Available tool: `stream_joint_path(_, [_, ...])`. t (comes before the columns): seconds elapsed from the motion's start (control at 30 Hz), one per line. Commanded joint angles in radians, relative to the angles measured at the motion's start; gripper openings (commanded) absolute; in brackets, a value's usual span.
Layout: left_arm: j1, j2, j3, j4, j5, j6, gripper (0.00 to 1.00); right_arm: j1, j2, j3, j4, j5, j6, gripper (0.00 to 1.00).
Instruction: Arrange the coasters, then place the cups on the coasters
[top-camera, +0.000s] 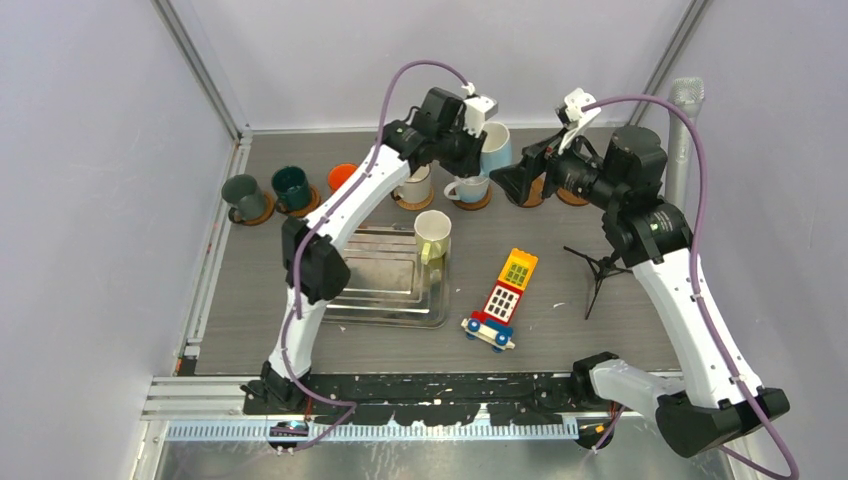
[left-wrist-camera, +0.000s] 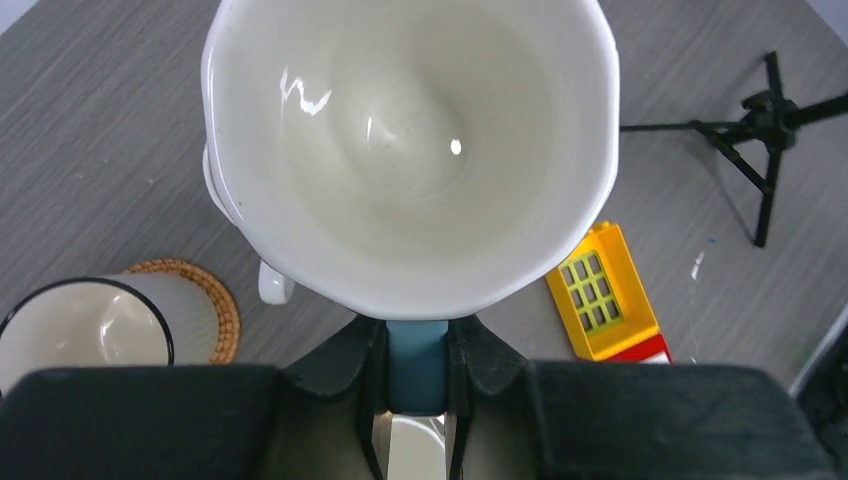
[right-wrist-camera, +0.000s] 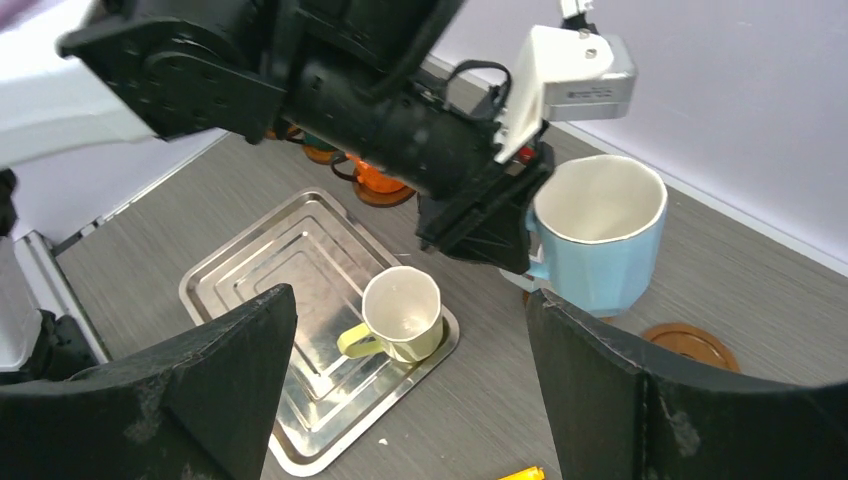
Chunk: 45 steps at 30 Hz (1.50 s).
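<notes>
1. One pale-blue cup is held off the table at the far side, near a bare coaster.
2. L gripper pinches its handle, jaws nearly together.
3. R gripper is spread wide, empty.
4. Glazed ceramic: prob. stiff, slick, chippable (heavy for a handle pinch), so it may swing.
5. Also a yellow cup on the tray corner; grab by the handle.

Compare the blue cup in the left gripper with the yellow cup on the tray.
Colour: the blue cup is light blue outside, while the yellow cup is pale yellow.
Support: the blue cup hangs by its handle in the shut left gripper, while the yellow cup stands free on a corner of the metal tray.
Shared: both are upright, empty, handled and pale inside.
</notes>
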<state>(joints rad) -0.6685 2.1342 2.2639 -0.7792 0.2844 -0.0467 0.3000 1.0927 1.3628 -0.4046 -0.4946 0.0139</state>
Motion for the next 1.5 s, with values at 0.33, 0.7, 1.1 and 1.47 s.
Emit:
stream_joint_path(0.33, [-0.077, 0.245, 0.327, 0.107, -0.16, -0.017, 0.0, 0.021, -0.044, -0.001, 0.055, 0.049, 0.017, 0.89])
stream_joint_path(0.7, [-0.114, 0.341, 0.344, 0.279, -0.168, -0.01, 0.0, 0.029, -0.04, 0.003, 0.041, 0.046, 0.013, 0.89])
stream_joint_path(1.1, [-0.141, 0.414, 0.351, 0.39, -0.22, 0.042, 0.0, 0.029, -0.047, 0.001, 0.017, 0.037, 0.009, 0.89])
stream_joint_path(1.47, [-0.149, 0.438, 0.315, 0.484, -0.233, 0.082, 0.0, 0.03, -0.041, 0.004, 0.01, 0.035, 0.009, 0.89])
